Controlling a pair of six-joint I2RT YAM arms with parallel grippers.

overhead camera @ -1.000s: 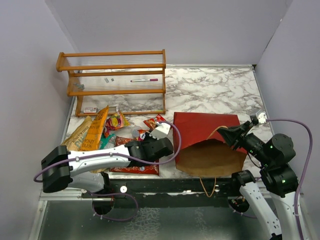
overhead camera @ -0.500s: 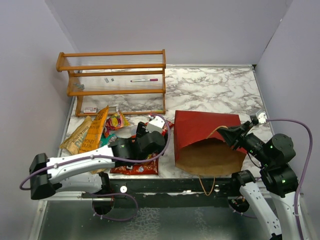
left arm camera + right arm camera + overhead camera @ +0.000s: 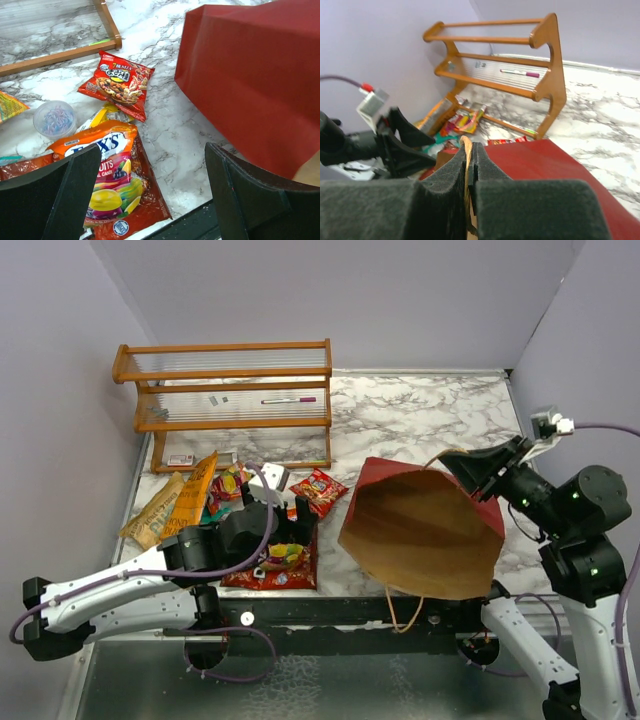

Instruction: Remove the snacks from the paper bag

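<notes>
1. Progress check: we think this one's nearly wrapped up. The snacks (image 3: 215,500) are lying in a loose pile on the marble table (image 3: 420,420), left of the paper bag (image 3: 420,530) and in front of the wooden rack (image 3: 225,405).
2. The bag is hoisted and tipped, with its mouth facing the overhead view. All we can see inside is bare tan kraft and no packets. The deepest corner isn't fully visible, so we can't swear it's empty.
3. The right gripper (image 3: 470,165) is pinched shut on one twisted paper handle (image 3: 466,150), and that's what holds the bag up. The other handle (image 3: 405,615) dangles over the near table edge.
4. The left gripper (image 3: 152,155) has its fingers spread wide with nothing between them. It hovers well above an orange fruit-candy packet (image 3: 107,165).
5. What's left, by our guess, is a quick check of the bag's bottom and then setting it down.
6. Materials:
   - The packets are glossy, crinkly foil or plastic, flat and pillow-shaped. A red mix packet (image 3: 117,85) sits at the edge of the pile, nearer the bag.
   - The bag is stiff matte paper, dark red outside, and it holds its boxy shape.
   - A small clear round container (image 3: 54,119) sits beside the packets. It's hard plastic and not a snack packet.
</notes>
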